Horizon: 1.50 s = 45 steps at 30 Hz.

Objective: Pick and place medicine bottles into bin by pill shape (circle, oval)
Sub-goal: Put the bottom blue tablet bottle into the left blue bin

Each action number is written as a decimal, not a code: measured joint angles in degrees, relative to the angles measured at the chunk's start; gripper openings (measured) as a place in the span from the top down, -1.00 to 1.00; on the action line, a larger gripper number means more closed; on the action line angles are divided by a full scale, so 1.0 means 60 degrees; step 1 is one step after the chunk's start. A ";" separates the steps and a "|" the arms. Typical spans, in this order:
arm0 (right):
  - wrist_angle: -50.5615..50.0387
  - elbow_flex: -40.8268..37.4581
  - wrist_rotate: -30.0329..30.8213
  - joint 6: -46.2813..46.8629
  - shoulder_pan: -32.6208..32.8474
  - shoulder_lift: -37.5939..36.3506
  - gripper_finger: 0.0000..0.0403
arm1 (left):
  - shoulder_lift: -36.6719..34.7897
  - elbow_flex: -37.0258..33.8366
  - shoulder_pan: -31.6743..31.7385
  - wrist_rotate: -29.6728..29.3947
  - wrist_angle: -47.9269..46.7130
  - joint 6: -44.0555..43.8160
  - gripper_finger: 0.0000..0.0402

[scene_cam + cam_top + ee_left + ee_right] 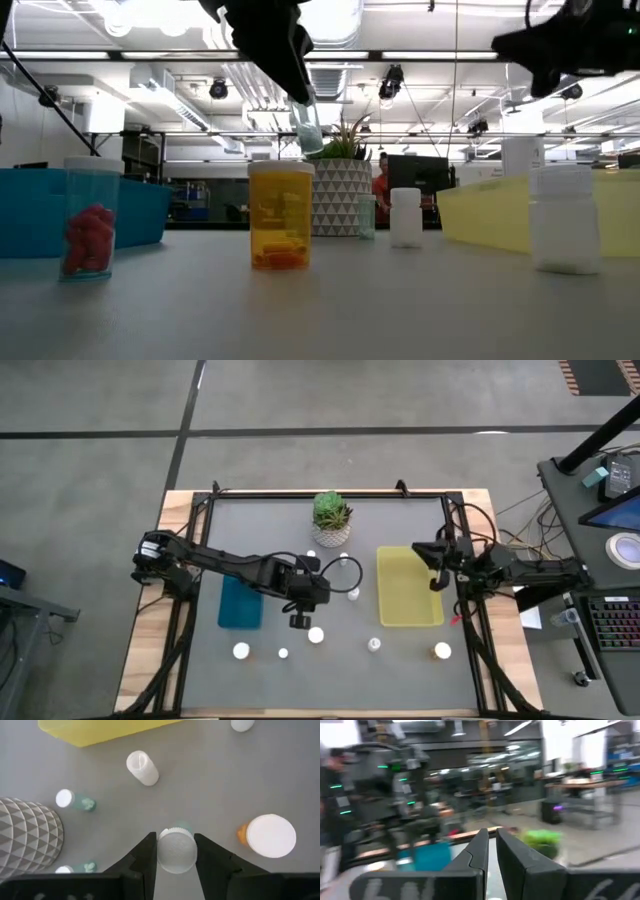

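My left gripper (299, 621) hangs over the table's middle, shut on a small clear medicine bottle (308, 130) with greenish contents and a white cap (176, 851). Other medicine bottles stand on the grey mat: an amber one (281, 215), a clear one with red pills (88, 225), a white one (142, 767) and a second white one (442, 651). The blue bin (240, 603) lies to the left of the gripper, the yellow bin (408, 587) to its right. My right gripper (433, 553) is shut, holds nothing, and is raised at the yellow bin's right side. My left gripper pinches the bottle's capped upper end (161, 851) between its two fingers, one on each side of the cap. The fingers come from above, slanting down. The bottle hangs below them, slightly tilted, lifted clear of the mat.
A white patterned pot with a green succulent (331, 518) stands at the far middle, with two small bottles (75, 801) beside it. More small bottles (283, 654) (374, 644) stand along the near side. Mat with small bottles on it lies between the two bins.
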 joint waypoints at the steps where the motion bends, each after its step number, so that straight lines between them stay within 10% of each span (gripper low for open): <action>1: 0.0002 0.0143 -0.0293 0.0082 0.0000 0.0271 0.86 | -0.0003 -0.0004 0.0000 0.0000 0.0004 0.0100 0.54; 25: -0.0067 0.4561 -0.0906 -0.0885 0.1618 0.8382 0.86 | -0.0084 -0.0022 -0.0216 -0.0231 -0.0320 0.1102 0.54; 45: 0.1188 0.6022 -0.0897 -0.1543 0.1832 1.0893 0.86 | -0.1435 -0.0142 -0.1450 -0.1002 -0.1943 -0.0839 0.54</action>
